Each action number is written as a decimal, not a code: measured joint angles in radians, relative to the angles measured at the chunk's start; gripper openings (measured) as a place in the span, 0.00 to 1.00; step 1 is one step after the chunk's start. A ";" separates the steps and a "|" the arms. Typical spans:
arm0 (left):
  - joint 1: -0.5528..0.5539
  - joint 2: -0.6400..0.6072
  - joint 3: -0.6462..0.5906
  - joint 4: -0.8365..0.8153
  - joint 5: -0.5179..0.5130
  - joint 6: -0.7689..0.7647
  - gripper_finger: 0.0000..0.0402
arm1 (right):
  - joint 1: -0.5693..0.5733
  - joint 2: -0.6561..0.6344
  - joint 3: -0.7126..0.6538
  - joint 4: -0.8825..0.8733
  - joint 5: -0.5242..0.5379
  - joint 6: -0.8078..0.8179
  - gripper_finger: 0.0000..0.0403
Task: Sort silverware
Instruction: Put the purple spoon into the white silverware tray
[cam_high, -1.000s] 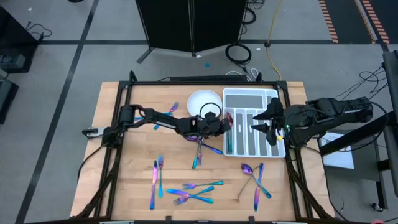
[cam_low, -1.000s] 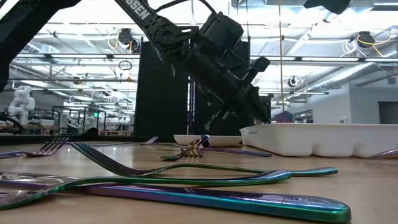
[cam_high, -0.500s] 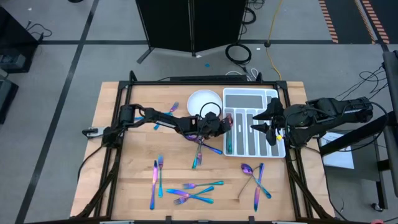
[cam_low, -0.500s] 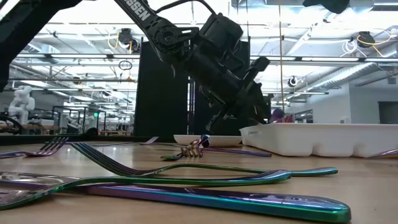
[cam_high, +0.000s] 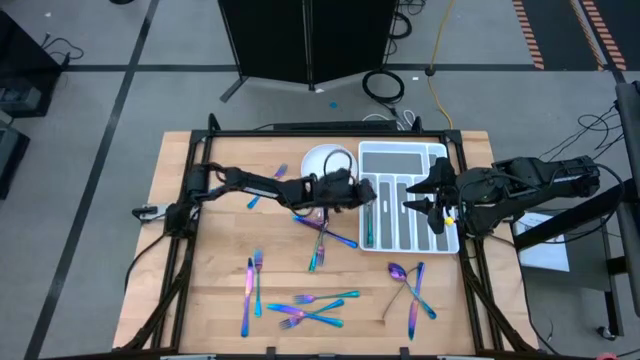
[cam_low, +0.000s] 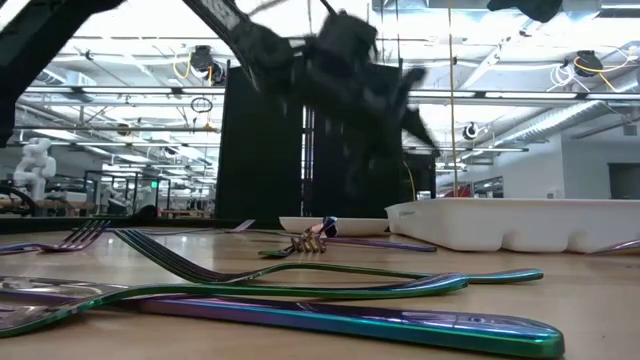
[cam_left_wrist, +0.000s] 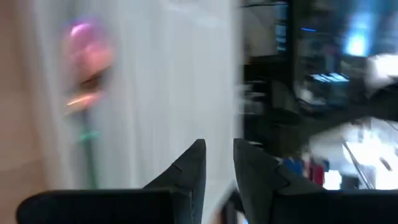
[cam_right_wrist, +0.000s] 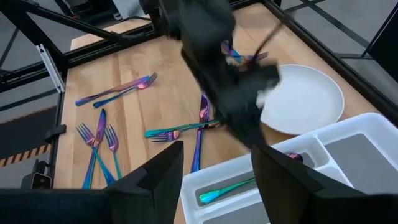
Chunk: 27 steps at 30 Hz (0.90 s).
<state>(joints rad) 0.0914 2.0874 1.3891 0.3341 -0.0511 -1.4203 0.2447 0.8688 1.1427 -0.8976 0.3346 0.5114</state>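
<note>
Iridescent cutlery (cam_high: 305, 310) lies loose on the table, mostly toward six o'clock, with one piece already in the tray (cam_high: 430, 160). The left claw (cam_high: 362, 192) hangs at the tray's nine o'clock edge, fingers slightly parted, holding nothing. The nearest fork (cam_high: 318, 252) lies at the claw's seven o'clock, long axis running twelve-to-six; the left arm is nearer. The right claw (cam_high: 418, 193), open and empty, waits over the tray.

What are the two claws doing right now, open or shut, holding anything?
Left gripper: open a little, empty, beside the white tray.
Right gripper: open, empty, over the tray's right side.
</note>
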 joint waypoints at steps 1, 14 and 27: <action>0.000 -0.029 0.000 -0.005 0.003 0.052 0.20 | 0.000 0.000 0.000 -0.003 -0.002 0.000 0.45; -0.104 -0.432 0.002 -0.928 0.099 0.669 0.20 | 0.000 0.074 0.001 0.041 -0.053 0.037 0.45; -0.169 -0.343 -0.014 -1.076 0.033 0.535 0.20 | 0.000 0.281 0.001 0.233 -0.081 0.107 0.45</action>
<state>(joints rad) -0.0772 1.7439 1.3750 -0.7418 -0.0185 -0.8857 0.2451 1.1497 1.1435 -0.6643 0.2539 0.6184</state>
